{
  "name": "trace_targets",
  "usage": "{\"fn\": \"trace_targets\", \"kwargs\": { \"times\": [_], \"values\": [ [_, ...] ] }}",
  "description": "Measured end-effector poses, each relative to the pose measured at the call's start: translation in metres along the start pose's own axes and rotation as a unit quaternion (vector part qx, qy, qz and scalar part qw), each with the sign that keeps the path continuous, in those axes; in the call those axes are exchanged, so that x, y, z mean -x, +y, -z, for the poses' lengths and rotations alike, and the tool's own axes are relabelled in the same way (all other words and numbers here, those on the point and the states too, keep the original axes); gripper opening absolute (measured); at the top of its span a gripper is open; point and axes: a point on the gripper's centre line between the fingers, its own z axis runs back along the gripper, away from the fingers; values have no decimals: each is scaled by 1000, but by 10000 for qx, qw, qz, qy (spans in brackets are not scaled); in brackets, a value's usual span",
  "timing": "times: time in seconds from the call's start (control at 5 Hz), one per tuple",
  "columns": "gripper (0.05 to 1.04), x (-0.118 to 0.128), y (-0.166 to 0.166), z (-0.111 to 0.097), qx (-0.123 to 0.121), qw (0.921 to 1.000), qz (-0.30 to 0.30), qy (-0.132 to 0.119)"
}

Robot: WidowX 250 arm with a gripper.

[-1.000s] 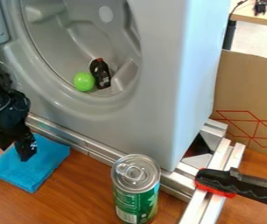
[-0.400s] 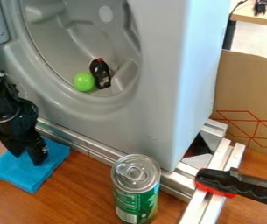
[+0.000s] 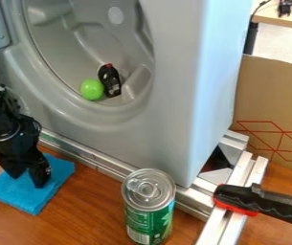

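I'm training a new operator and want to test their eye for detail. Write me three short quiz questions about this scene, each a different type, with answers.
1. Which thing is the gripper nearest to?
A) cardboard panel
B) blue cloth
C) red-trimmed handle

2. True or false: the green ball and the dark bottle are inside the gray round recess.

3. Fill in the blank: the green can stands ____ (upright / on its side).

Key: 1 B; 2 true; 3 upright.

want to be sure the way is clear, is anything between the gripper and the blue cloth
Nothing visible stands between the gripper and the blue cloth; the fingers are right over it, apparently at its surface. The green can stands off to the side.
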Motion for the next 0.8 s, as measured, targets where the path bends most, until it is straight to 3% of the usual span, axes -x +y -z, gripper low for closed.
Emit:
{"fn": "trace_targets", "kwargs": {
  "times": [0.4, 0.6, 0.8],
  "values": [
    [996, 53, -34, -6, 451, 9936, -238, 1003],
    [996, 68, -39, -10, 490, 9892, -399, 1320],
    [996, 71, -36, -20, 340, 9909, -423, 1236]
  ]
}}
